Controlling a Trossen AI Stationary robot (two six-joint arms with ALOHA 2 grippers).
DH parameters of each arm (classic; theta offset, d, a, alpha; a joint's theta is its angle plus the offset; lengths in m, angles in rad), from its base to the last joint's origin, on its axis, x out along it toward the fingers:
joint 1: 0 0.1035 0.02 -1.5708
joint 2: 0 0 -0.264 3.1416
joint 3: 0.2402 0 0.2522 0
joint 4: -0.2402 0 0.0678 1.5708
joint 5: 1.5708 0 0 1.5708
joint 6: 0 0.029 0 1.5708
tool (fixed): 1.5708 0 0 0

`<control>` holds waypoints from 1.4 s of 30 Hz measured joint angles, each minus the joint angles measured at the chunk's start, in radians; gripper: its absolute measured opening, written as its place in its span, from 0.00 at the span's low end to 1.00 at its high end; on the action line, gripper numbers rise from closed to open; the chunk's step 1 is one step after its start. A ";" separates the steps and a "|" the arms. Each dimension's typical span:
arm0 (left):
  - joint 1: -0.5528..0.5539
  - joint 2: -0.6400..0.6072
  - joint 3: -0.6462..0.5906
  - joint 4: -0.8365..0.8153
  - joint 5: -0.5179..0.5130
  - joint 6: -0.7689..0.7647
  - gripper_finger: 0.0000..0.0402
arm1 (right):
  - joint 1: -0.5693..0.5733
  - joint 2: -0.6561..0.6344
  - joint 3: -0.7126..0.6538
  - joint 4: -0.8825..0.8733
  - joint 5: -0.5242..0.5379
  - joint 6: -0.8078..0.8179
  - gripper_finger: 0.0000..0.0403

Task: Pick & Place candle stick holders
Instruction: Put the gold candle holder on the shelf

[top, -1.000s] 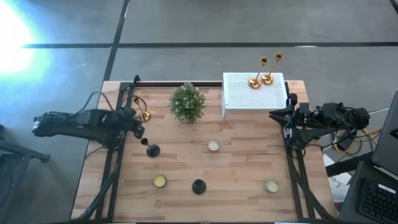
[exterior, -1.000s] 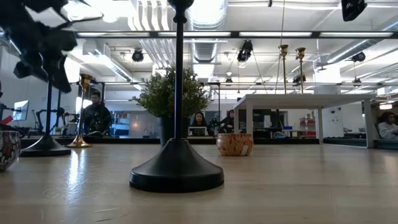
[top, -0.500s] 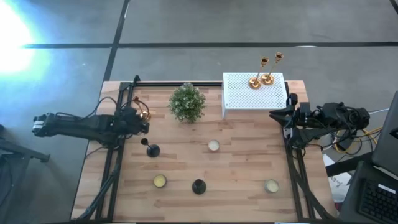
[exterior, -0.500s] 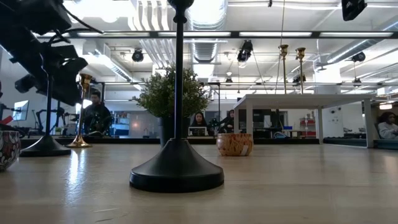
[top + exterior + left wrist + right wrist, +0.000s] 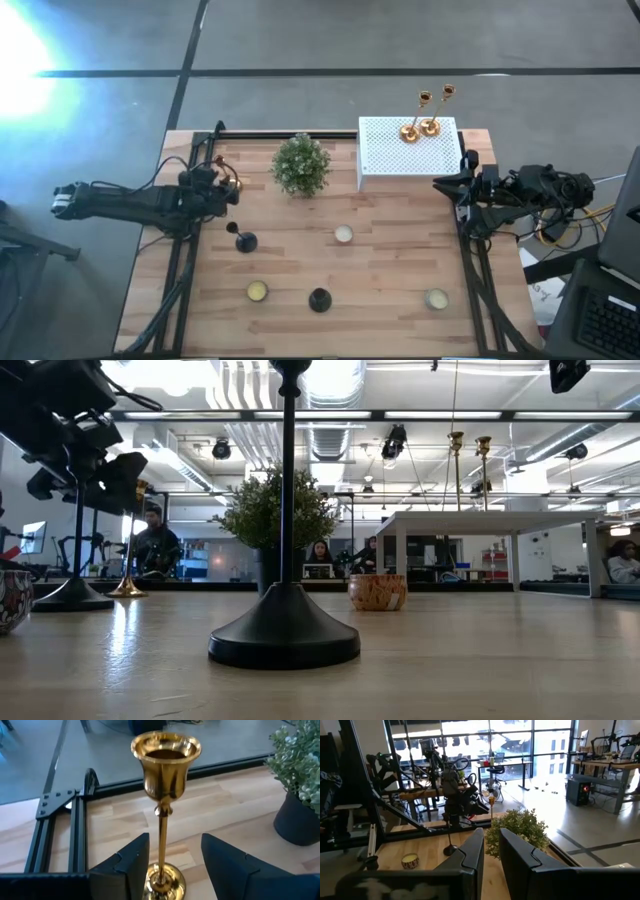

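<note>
At the far left of the worktop point(image 5: 400, 270), the left gripper point(image 5: 172, 865) has its fingers point(image 5: 131, 862) spread either side of a gold candle stick holder point(image 5: 164, 815), stem between them, apparently not pinched. Two gold holders point(image 5: 420, 128) already stand on the white perforated box point(image 5: 410, 155). Two black holders point(image 5: 245, 241) wait on the near worktop. The right gripper point(image 5: 490, 855) idles at the right edge, fingers nearly together, empty.

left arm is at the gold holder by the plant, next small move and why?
Probably close the left gripper on the gold candle stick holder. Its stem stands upright between the open fingers, apparently untouched, base on the table. Two gold holders already stand on the white box, so lift afterwards.
</note>
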 joint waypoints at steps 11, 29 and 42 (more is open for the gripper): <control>0.047 0.000 -0.092 0.245 -0.003 0.135 0.46 | 0.000 0.000 0.000 0.000 0.000 -0.001 0.13; 0.094 -0.010 -0.163 0.427 -0.019 0.310 0.05 | 0.000 0.000 0.000 0.002 0.001 -0.035 0.15; 0.094 -0.125 -0.033 0.581 0.227 0.715 0.05 | 0.000 0.000 0.000 -0.004 0.000 -0.049 0.12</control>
